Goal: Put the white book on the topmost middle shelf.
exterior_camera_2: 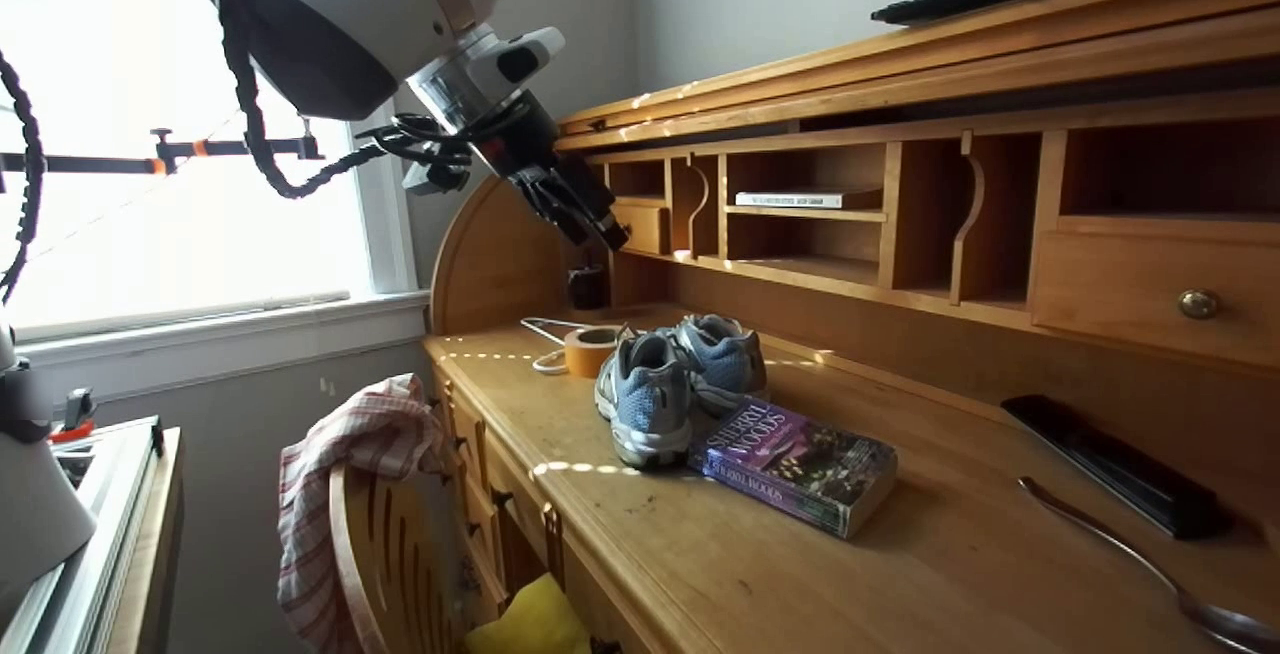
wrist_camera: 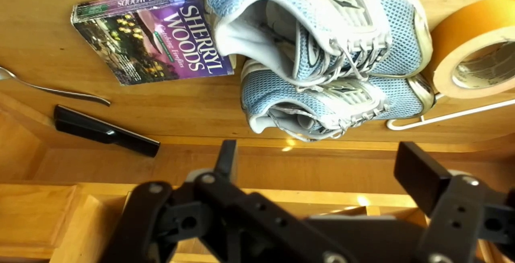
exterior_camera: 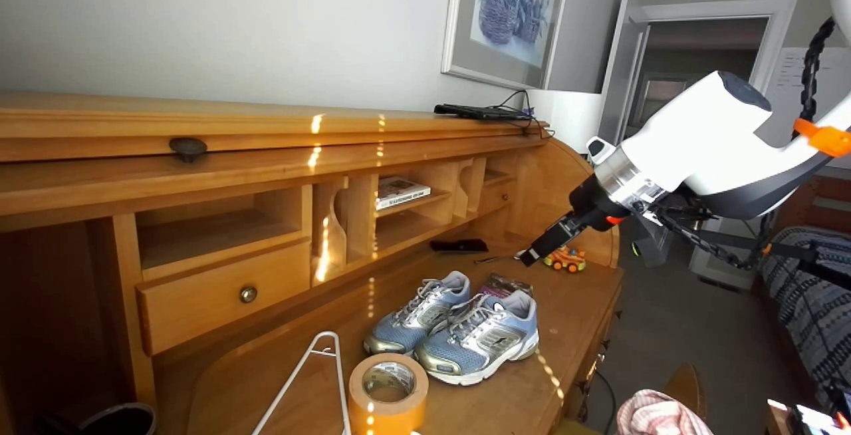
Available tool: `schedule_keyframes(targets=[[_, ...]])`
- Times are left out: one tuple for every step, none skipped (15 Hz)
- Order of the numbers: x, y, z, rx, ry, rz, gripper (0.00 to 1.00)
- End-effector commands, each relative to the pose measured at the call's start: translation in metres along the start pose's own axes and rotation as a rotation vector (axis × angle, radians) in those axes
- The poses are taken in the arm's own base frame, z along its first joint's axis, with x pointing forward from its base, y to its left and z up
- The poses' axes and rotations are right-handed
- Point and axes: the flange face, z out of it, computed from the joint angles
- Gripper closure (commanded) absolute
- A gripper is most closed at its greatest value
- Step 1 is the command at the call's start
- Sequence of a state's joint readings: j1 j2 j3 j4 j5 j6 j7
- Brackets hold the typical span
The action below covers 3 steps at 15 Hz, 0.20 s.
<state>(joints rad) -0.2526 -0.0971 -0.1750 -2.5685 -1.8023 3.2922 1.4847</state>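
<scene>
While the jaws hang wide apart and empty mid-frame in an exterior view, farther right the white book (exterior_camera_2: 790, 200) lies flat, borne by the topmost middle shelf (exterior_camera_2: 806, 216). I'd judge the jaws free because the placing is done.

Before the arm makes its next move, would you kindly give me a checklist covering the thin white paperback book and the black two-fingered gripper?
1. Thin white paperback book on the upper middle honey-coloured wooden shelf board: ok, lying flat.
2. Black two-fingered gripper open: ok, jaws wide apart in the wrist view.
3. Nothing held: ok, no object sits between the jaws.
4. Gripper apart from the book: ok in both exterior views.
5. Exact clearance from the grey-blue mesh sneakers: cannot tell.
</scene>
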Motion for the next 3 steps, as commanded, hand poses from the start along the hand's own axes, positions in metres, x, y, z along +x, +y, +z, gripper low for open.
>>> schedule_keyframes(targets=[[0.0005,0.0001,-0.0001,0.000,0.001,0.000,0.00],[0.0009,0.0002,-0.0002,-0.001,0.002,0.000,0.00],[0.0012,0.0003,-0.0003,-0.001,0.003,0.000,0.00]])
